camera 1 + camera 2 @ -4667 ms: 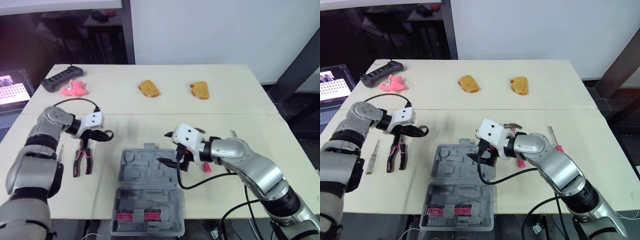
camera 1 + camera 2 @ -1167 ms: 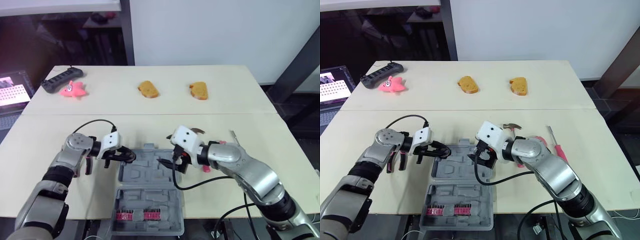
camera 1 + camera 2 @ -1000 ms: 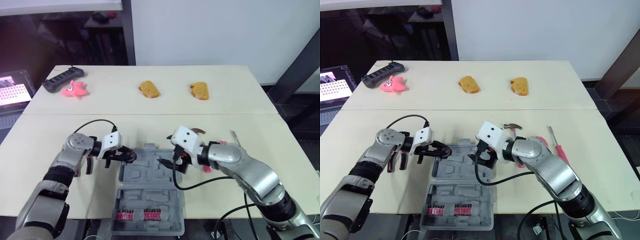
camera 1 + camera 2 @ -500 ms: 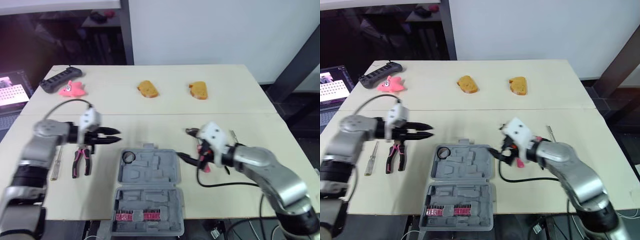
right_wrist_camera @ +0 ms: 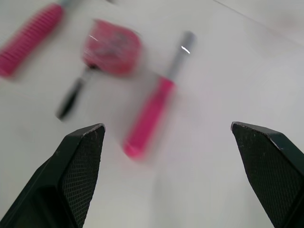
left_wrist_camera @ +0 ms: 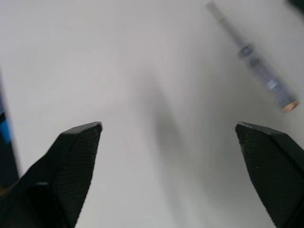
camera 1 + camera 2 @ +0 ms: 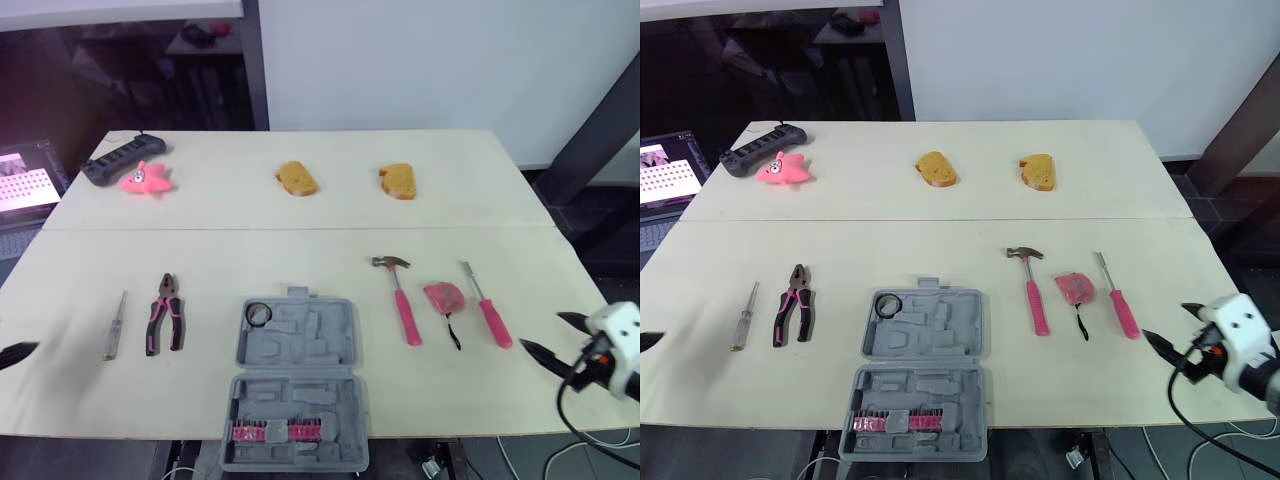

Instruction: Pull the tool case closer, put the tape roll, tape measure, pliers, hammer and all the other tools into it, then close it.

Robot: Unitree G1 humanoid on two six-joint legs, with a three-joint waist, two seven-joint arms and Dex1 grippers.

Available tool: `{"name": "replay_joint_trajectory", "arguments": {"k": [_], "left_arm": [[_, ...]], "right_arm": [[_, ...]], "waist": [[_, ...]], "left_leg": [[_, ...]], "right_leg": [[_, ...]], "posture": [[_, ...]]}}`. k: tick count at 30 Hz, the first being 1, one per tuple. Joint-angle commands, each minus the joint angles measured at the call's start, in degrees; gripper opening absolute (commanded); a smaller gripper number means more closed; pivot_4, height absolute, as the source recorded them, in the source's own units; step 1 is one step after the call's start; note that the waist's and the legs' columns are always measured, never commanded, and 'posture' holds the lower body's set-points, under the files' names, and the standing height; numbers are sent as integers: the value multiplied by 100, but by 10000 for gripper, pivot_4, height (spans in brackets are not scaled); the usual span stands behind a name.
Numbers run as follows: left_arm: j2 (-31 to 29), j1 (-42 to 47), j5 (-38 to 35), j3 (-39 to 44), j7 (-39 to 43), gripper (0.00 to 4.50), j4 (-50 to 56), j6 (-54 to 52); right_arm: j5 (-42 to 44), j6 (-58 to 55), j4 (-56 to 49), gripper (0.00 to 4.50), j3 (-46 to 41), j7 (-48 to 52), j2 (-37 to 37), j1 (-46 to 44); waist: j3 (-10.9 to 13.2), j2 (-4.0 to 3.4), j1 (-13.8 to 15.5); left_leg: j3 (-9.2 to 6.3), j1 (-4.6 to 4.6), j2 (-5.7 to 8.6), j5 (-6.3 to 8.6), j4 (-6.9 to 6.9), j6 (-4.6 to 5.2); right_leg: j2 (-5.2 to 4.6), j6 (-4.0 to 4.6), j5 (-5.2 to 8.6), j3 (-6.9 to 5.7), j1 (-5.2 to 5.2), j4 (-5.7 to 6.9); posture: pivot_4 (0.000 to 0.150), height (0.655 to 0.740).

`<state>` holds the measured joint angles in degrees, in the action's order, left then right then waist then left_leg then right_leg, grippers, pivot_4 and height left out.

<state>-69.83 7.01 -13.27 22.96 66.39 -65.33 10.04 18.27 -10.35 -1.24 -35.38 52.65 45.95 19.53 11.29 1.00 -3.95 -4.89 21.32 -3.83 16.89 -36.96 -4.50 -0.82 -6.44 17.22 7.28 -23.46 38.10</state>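
As both gape, right gripper [image 5: 166,125] faces pink screwdriver [image 5: 151,115]; left gripper [image 6: 167,125], slim screwdriver [image 6: 251,59].

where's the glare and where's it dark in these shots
Left eye view: the table is evenly lit, and the hammer and other tools cast only thin soft shadows; the room beyond the table's far left corner is dark, with a lit screen glowing at the edge. Right wrist view: a small bright glint sits on the metal shaft of the pink screwdriver.
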Motion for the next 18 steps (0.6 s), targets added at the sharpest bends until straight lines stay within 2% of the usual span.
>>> {"name": "replay_joint_trajectory", "arguments": {"k": [1,4,12,15,18], "left_arm": [[-99,-197,-157,354,-212,44760,-324,293],[-18,-375,-164,432,-233,44760,-374,430],[321,-299,-239,433,-205,44760,-124,382],[631,-328,-301,344,2,44760,432,358],[1045,-538,-560,297,215,44760,1586,-7]], "right_arm": [[24,472,405,45000,-254,195,91,74],[5,679,672,45000,-240,247,80,100],[32,678,605,45000,-89,95,42,13],[36,329,56,45000,20,-142,-33,111],[299,-446,-926,45000,152,-453,-194,281]], "waist": [[-2,4,2],[-2,4,9],[-5,-1,2],[-6,-5,4],[-9,-13,13]], "left_leg": [[1,-1,-1,0,0,0],[1,-1,-1,0,-2,-1],[4,-2,-1,0,-1,-1],[4,-2,-1,0,-2,-1],[4,-1,-1,0,-1,-2]], "right_leg": [[1,1,1,1,0,1],[2,3,1,2,3,1],[2,0,0,3,3,2],[2,-1,-1,4,3,3],[2,-12,-6,5,4,4]], "posture": [[1500,7400],[1500,7400],[1500,7400],[1500,7400],[1500,7400]]}}
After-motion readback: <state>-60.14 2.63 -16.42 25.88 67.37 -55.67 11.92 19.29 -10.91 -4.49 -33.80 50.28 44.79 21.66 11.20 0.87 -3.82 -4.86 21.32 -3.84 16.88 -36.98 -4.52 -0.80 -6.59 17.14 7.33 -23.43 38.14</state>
